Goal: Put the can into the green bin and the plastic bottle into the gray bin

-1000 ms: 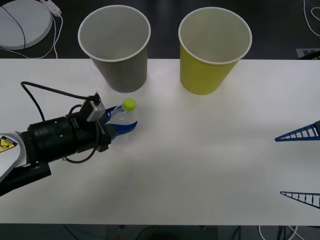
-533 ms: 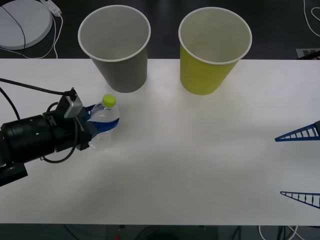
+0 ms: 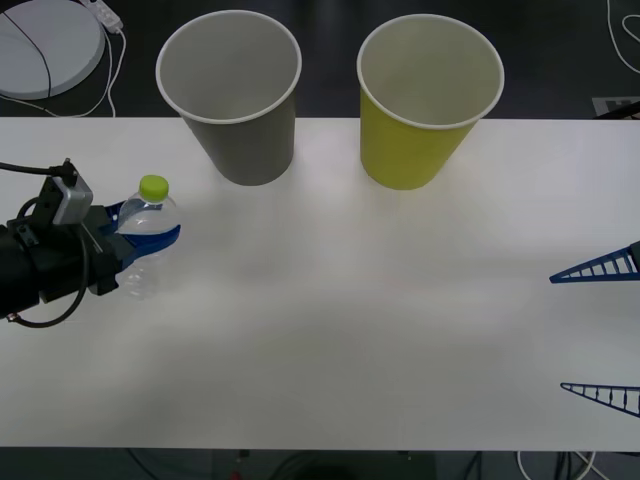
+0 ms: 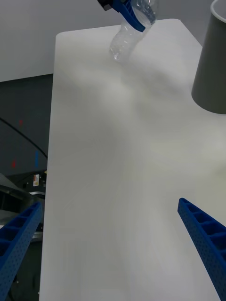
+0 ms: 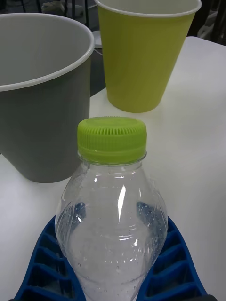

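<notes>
White table (image 3: 330,340) carries 2 large tapered paper cups with white insides and rolled rims: gray bin (image 3: 232,95) and yellow-green bin (image 3: 428,98), side by side at the far edge.

Left gripper (image 3: 140,240), blue ribbed fingers closed around the body of the small clear plastic bottle (image 3: 148,232) with lime-green screw cap. Right wrist view shows the bottle (image 4: 129,33) hanging clear of the table, base down, slightly tilted. Long axis roughly upright, cap up.

Key relation: gray bin sits ahead of the left gripper and off toward the robot's right, nearer than the green one. Left arm is the obvious carrier. Judgement: bottle needs lifting above the gray rim before release.

Left wrist view gives what the front view can't: both fingers (image 5: 167,263) cupping the bottle's shoulder, cap (image 5: 111,138) centred, gray bin (image 5: 37,94) just beyond it.

Right gripper (image 3: 600,330) parked wide open at the table's right edge, holding nothing.
</notes>
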Available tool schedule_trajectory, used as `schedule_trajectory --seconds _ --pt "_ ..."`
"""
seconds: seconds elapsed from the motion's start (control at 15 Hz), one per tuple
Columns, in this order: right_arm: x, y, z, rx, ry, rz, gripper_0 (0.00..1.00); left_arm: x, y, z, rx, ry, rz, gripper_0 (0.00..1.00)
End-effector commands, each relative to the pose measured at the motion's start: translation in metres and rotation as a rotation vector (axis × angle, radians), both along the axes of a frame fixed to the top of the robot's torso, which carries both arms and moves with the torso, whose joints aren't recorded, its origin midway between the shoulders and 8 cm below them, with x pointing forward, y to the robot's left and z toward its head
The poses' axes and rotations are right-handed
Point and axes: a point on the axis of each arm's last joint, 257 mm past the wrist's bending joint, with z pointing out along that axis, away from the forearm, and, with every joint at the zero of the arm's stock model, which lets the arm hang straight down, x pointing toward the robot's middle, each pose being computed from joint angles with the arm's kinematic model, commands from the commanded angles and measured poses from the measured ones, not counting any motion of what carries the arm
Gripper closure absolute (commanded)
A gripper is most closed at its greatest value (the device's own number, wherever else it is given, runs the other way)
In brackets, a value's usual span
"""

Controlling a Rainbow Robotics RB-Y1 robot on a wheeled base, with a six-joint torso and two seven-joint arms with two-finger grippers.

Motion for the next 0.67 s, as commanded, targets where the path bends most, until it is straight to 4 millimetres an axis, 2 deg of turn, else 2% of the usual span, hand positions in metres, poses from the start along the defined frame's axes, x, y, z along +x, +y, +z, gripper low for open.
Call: schedule_trajectory --seconds 0.07,0.4,0.67 --pt "0.0 0.0 0.0 0.0 0.0 0.0 0.0 0.001 0.017 0.008 0.014 0.009 0.024 1.0" --pt "0.0 0.0 0.0 0.0 0.0 0.0 0.0 -0.004 0.048 0.031 0.079 0.077 0.031 1.0" --pt "0.0 0.0 0.0 0.0 0.0 0.0 0.0 -0.009 0.069 0.058 0.159 0.114 0.027 1.0"
